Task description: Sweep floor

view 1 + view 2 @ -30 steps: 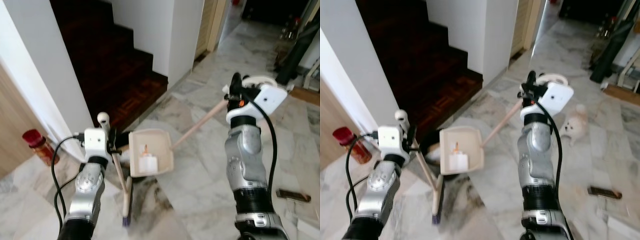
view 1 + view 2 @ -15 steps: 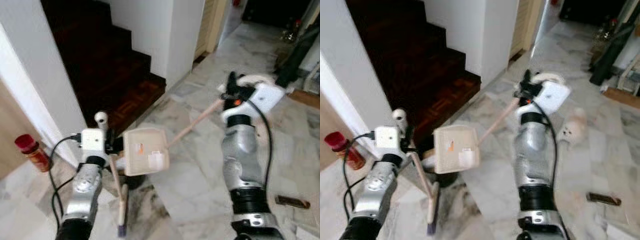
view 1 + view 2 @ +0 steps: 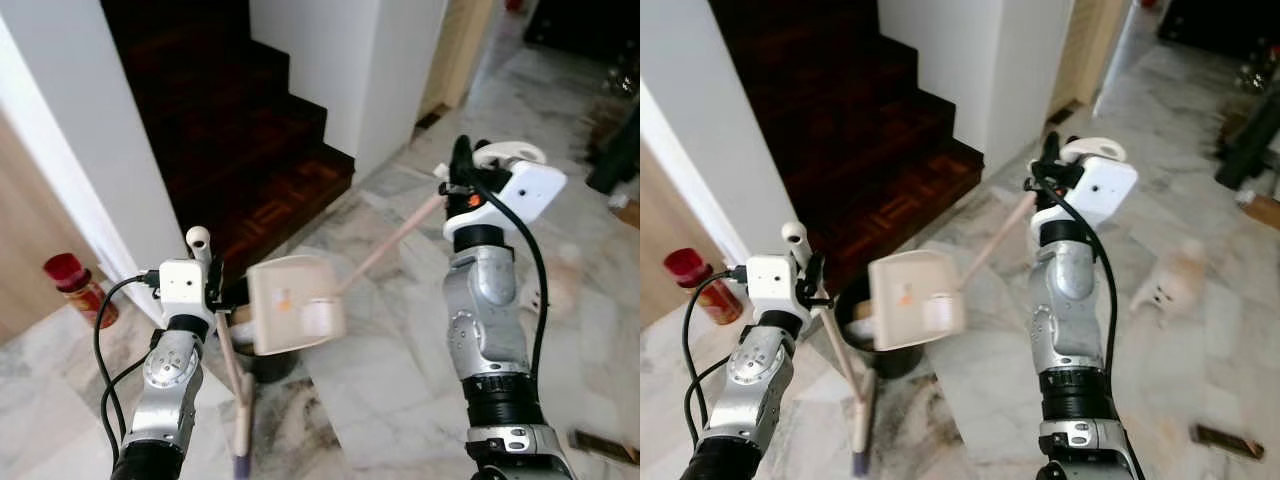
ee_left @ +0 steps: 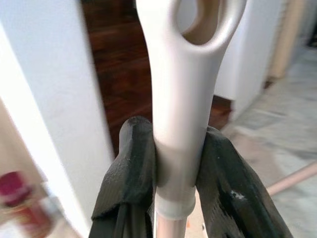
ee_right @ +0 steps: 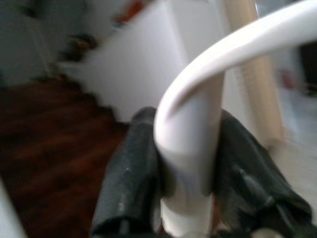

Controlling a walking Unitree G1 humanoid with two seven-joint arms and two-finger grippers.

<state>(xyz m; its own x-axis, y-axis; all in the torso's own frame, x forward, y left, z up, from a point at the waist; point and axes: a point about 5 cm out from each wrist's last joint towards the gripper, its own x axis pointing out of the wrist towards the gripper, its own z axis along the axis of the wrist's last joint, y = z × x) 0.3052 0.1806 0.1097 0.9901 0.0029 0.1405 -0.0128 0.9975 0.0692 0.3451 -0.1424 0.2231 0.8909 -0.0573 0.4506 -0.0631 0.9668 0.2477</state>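
My left gripper (image 4: 173, 173) is shut on the white top of the broom handle (image 3: 198, 238). The broom shaft (image 3: 232, 370) slants down to the floor on my left. My right gripper (image 5: 190, 168) is shut on the white loop grip (image 3: 505, 152) of the dustpan's long beige pole (image 3: 395, 240). The cream dustpan (image 3: 295, 305) hangs in the air, tipped up, above a black bin (image 3: 875, 340). White scraps and an orange bit (image 3: 320, 318) lie against the pan's lower part.
Dark wooden stairs (image 3: 230, 120) rise ahead between white walls (image 3: 90, 170). A red jar (image 3: 75, 285) stands on the floor at far left. A small pale dog (image 3: 1170, 285) is on the marble floor at right, and a dark flat object (image 3: 1220, 437) lies near it.
The dustpan has tipped more upright over the bin and the white scraps have slid to the right in it. The dog has moved right. The camera has shifted.
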